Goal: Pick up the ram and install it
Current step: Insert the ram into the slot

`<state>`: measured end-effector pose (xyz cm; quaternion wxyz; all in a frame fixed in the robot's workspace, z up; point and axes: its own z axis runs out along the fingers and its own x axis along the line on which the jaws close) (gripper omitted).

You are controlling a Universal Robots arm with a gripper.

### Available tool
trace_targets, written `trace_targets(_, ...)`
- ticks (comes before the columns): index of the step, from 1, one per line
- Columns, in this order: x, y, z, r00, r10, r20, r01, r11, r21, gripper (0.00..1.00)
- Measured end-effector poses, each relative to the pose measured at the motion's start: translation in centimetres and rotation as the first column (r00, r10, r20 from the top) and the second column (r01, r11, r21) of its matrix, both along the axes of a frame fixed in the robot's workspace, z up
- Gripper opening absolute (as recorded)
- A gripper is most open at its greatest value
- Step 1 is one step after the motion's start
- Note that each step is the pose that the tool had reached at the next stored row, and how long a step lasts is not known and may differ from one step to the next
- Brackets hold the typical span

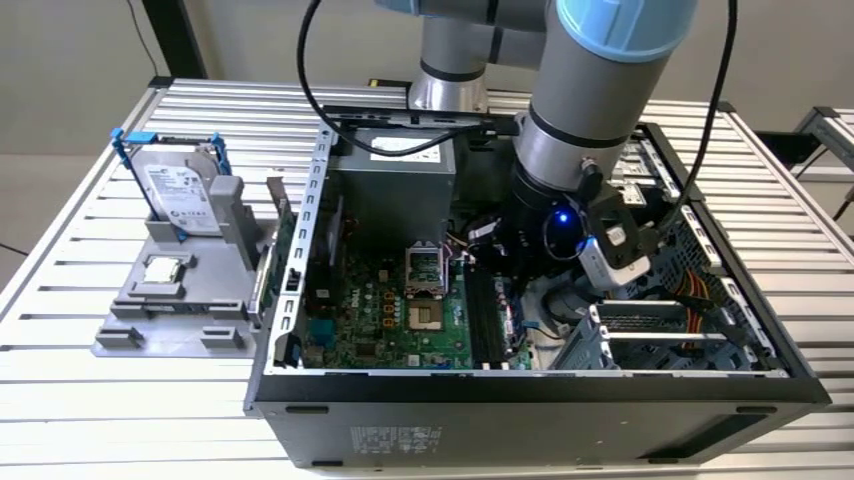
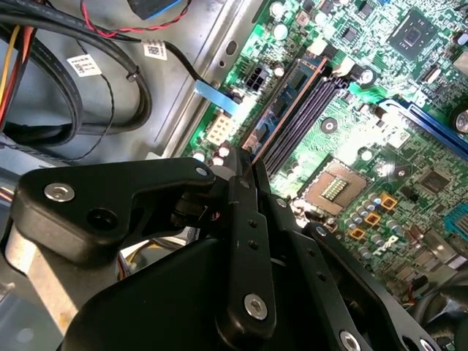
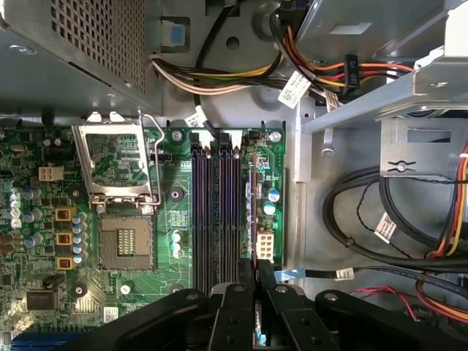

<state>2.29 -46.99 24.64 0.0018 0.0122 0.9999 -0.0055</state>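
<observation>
The gripper [image 3: 257,272] has its jaws pinched nearly closed on the ram [image 3: 254,212], which stands on edge along the outermost of the black slots [image 3: 212,219], so it can press straight in

A slatted aluminium table [image 1: 80,250] carries an open black metal computer case [image 1: 534,400]. Beside the case, toward the exterior view's left, a grey plastic fixture [image 1: 174,320] rests on the slats, holding an upright silver hard drive [image 1: 180,190].
</observation>
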Motion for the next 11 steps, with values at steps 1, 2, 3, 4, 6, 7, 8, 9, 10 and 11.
trace_targets(1,-0.02,0.0,-0.02,1.0,0.0,0.0,0.0,1.0,0.0,0.0)
trace_targets(2,-0.04,0.0,-0.09,1.0,0.0,0.0001,0.0,1.0,0.0006,0.0)
trace_targets(3,-0.06,0.0,-0.16,1.0,0.0,0.0002,0.0,1.0,0.0006,0.0)
trace_targets(4,-0.09,0.0,-0.22,1.0,0.0,0.0002,0.0,1.0,0.0005,0.0)
trace_targets(6,-0.12,0.0,-0.3,1.0,0.0,0.0,0.0,1.0,0.0003,0.0)
trace_targets(7,-0.15,0.0,-0.35,1.0,0.0,0.0,0.0,1.0,0.0003,0.0)
trace_targets(8,-0.17,0.0,-0.41,1.0,0.0,0.0,0.0,1.0,0.0004,0.0)
trace_targets(9,-0.19,0.0,-0.47,1.0,0.0,0.0,0.0,1.0,0.0003,0.0)
trace_targets(10,-0.21,0.0,-0.54,1.0,0.0,0.0,0.0,1.0,0.0004,0.0)
trace_targets(11,-0.25,0.0,-0.58,1.0,0.0,-0.0001,0.0,1.0,0.0002,0.0)
